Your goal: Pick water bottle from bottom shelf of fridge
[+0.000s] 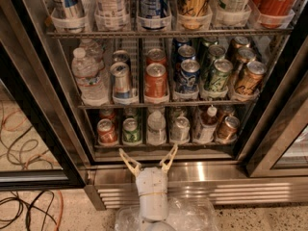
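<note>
Gripper, fingers spread wide and empty, set before the steel sill of the fridge, with the water bottle just beyond its fingertips, upright on the bottom shelf between a green can and a silver can.

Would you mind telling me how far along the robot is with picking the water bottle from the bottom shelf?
Done: the fridge stands open, and the gripper, fingers spread, sits just in front of the bottom shelf, roughly in line with the water bottle. In hand: the approach; the gripper holds nothing. Left: reaching in, closing on the bottle and drawing it out.
</note>
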`<state>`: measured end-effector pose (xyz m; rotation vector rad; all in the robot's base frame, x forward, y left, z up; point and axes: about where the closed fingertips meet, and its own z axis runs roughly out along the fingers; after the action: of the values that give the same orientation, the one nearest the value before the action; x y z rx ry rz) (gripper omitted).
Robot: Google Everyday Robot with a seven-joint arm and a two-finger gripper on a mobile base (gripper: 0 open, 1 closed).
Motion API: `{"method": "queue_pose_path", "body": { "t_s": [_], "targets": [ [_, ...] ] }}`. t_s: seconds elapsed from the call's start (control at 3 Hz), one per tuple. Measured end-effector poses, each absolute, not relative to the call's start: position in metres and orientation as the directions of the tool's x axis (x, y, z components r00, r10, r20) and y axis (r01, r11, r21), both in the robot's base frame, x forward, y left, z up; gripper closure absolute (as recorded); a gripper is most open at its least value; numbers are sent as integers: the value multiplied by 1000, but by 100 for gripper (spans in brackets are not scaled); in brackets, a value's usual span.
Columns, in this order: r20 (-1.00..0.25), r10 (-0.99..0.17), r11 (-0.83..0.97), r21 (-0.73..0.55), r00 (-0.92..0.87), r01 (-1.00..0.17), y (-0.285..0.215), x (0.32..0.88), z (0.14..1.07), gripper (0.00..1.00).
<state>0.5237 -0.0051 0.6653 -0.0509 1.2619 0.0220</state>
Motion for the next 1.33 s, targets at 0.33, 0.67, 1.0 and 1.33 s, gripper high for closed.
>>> {"method": "queue_pose_path", "body": {
  "t_s": [0.33,0.67,1.0,1.33],
  "targets": [
    [-946,-15,999,-24,325,-23,-8,535,657,0],
    [-950,-17,1000,-18,313,1,-12,545,639,0],
    [-949,-14,999,-1,315,44,-23,552,632,0],
    [-949,-16,999,-1,316,45,-24,552,632,16]
  ]
}}
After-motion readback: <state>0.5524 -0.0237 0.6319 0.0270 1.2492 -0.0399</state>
